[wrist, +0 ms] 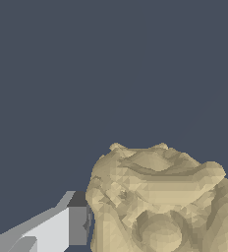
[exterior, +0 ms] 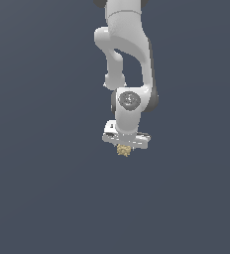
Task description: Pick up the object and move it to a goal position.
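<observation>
One small lump, the object (exterior: 123, 150), sitting right under the gripper (exterior: 123, 148), pressed against one finger (wrist: 62, 226) in the wrist view. Hard to tell if squeezed tight or only touching. Best to squeeze gently, check the hold, then go up slowly.

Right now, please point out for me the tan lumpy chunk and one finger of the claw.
tan lumpy chunk (wrist: 160, 202): wrist view, on the middle of its bumpy surface.
claw finger (wrist: 62, 229): wrist view, on the pale flat side near its dark tip, beside the chunk.
</observation>
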You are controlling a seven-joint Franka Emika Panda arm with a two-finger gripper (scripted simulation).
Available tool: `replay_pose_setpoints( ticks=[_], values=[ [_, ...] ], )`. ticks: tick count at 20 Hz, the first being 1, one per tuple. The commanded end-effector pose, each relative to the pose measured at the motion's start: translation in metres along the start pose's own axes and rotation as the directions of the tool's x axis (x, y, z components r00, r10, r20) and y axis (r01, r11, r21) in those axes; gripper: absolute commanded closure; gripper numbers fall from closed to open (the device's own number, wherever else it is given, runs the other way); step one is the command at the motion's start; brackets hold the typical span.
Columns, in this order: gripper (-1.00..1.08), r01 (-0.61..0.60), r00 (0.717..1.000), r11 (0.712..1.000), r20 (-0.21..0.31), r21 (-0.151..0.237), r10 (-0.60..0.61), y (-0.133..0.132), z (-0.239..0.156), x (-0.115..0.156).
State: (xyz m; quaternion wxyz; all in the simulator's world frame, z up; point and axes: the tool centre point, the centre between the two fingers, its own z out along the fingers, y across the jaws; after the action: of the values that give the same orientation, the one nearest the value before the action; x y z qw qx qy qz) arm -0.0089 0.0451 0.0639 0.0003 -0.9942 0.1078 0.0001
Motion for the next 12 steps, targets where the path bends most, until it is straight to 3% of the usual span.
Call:
replay_pose_setpoints(
  ticks=[1,12],
  values=[
    [1.08,-0.001,1.0,1.0,-0.001,0.0,0.001,0.02,-0.01,0.013],
    [1.08,-0.001,1.0,1.0,0.0,0.0,0.001,0.119,-0.061,0.081]
  ],
)
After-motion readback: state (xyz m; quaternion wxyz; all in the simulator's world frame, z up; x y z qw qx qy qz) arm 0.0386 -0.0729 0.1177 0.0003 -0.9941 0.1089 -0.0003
